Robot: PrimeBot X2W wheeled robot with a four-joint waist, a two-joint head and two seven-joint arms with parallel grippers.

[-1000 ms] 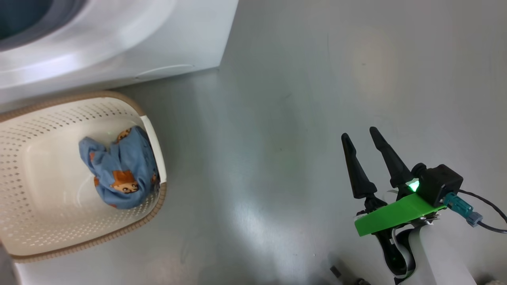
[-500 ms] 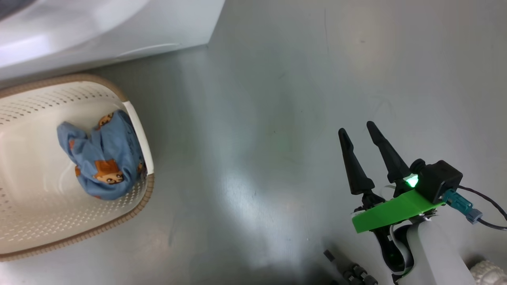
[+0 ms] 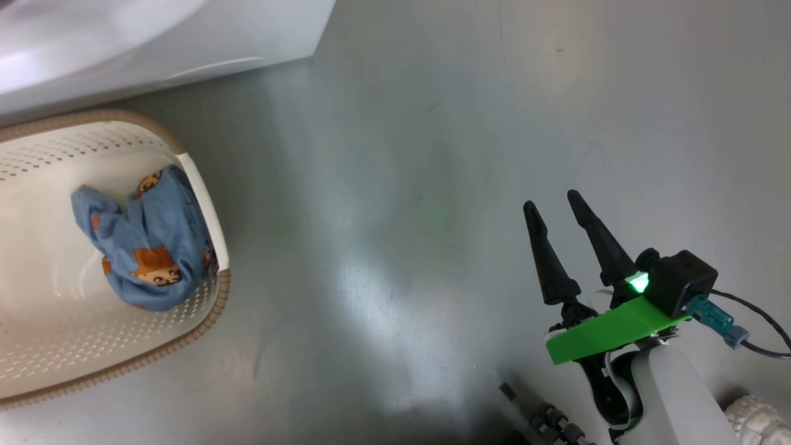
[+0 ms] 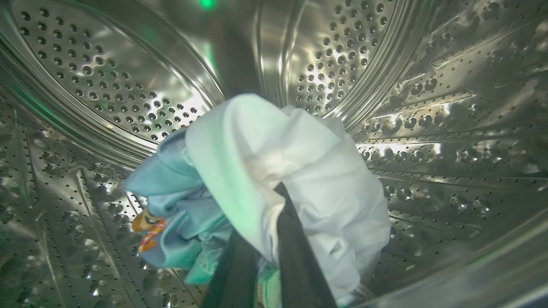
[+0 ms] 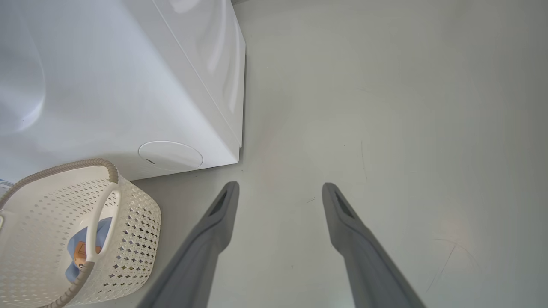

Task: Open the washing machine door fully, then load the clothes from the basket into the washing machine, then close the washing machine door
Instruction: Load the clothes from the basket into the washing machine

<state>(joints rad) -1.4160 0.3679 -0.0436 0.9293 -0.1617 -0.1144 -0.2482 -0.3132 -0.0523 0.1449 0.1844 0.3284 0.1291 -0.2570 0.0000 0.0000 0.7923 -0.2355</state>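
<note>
My left gripper [image 4: 274, 201] is inside the steel perforated drum [image 4: 449, 128] of the washing machine [image 3: 185, 37], shut on a bunched garment [image 4: 274, 171] of light blue and cream-white fabric. A second light blue garment [image 3: 145, 247] with orange animal prints lies in the cream basket [image 3: 204, 321] at the left of the head view, against its right wall. That basket [image 5: 132, 214] stands on the floor by the machine's white front [image 5: 107, 94]. Far to the right, my right gripper [image 3: 553, 207] hangs open over bare floor, its fingers [image 5: 214, 226] wide apart. The washing machine door is out of view.
Grey floor [image 3: 401, 185] spreads between the basket and my right arm. The machine's round lower hatch [image 5: 170, 155] sits just above the basket. Small dark parts of my base [image 3: 550, 420] show at the bottom edge of the head view.
The head camera has swung right, so the basket and machine slide left in the picture. My right gripper stays open in the same spot. The garment in the basket has not moved.
</note>
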